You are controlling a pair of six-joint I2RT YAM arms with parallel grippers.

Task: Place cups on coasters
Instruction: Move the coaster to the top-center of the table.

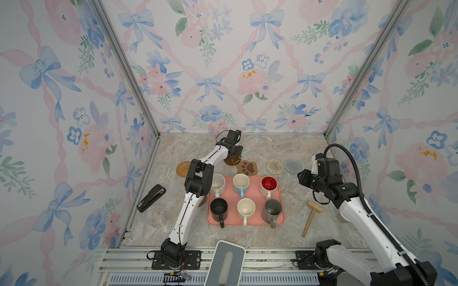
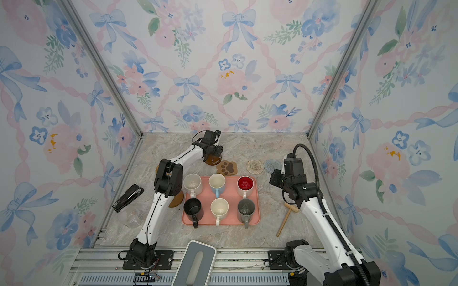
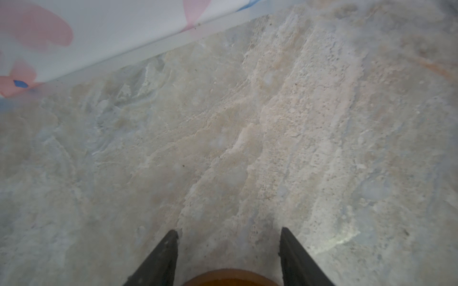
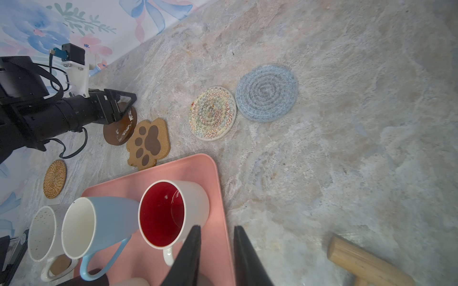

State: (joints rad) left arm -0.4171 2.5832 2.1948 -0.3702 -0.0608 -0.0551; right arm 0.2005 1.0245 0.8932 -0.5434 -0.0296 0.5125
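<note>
- Left tool (image 3: 229,231): jaws spread astride the rim of the brown round coaster (image 4: 112,135), near the far edge of the desk (image 1: 247,146); no firm clamp visible.
- Right tool (image 4: 216,226): jaws narrowly apart and empty, poised over the right rim of the pink tray (image 1: 256,218), beside the red-lined cup (image 1: 269,184).
- All six cups on the tray, none yet on a coaster. Far row: speckled cream cup (image 1: 218,184), light-blue cup (image 1: 241,182), red-lined cup. Near row: black cup (image 1: 218,207), cream cup (image 1: 246,208), grey cup (image 1: 272,209).
- Along the far edge, from the left: rattan coaster (image 1: 183,169), brown round coaster, paw-print coaster (image 1: 247,168), cream woven coaster (image 1: 275,166), light-blue woven coaster (image 1: 293,166).
- Second brown coaster (image 2: 177,200) by the tray's left edge, partly under the left arm.
- Likely step: settling the brown round coaster into the row.
- Best done by laying it flat, just clear of the paw-print coaster, then rising straight up to avoid dragging it.
- Room for a cup's base to be kept on every side.
</note>
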